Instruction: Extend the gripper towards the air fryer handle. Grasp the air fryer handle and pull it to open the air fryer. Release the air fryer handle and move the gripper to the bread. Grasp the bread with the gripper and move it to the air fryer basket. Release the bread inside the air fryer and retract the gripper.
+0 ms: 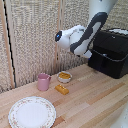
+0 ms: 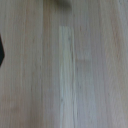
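A woven reed screen [image 1: 35, 35] backs a pale wooden bench [image 1: 95, 102]. The black air fryer [image 1: 111, 52] sits at the exterior view's right, its drawer closed; the handle cannot be made out behind the arm [image 1: 85, 35]. The end effector is fully open. The bread [image 1: 62, 89] lies on the bench, just in front of a small white bowl [image 1: 64, 76], beside a pink cup [image 1: 43, 81]. A patterned plate [image 1: 31, 112] lies nearer. The wrist view shows mostly blurred wood.
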You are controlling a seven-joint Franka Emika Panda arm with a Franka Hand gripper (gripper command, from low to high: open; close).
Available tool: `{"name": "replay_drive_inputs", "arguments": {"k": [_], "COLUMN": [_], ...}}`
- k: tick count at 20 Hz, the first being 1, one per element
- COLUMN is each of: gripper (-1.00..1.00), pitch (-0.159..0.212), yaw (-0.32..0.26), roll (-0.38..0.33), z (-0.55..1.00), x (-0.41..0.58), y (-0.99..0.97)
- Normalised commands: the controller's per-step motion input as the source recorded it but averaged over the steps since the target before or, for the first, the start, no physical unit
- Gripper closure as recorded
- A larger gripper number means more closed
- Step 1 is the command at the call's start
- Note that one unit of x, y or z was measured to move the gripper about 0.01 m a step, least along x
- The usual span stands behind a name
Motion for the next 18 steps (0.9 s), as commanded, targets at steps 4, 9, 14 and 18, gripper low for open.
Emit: {"name": "replay_drive_inputs", "arguments": {"k": [4, 9, 14, 18], "gripper": [-1.0, -1.0, -1.0, -1.0], "pitch": [-0.07, -0.024, -0.009, -0.033], "yaw": [-0.005, 0.016, 0.109, 0.197], "roll": [-0.011, 0.0, -0.018, -0.022], "z": [-0.2, -0.13, -0.01, 0.02], "x": [-0.354, -0.321, -0.191, -0.051], "y": [-0.87, -0.81, -0.75, -0.59]}}
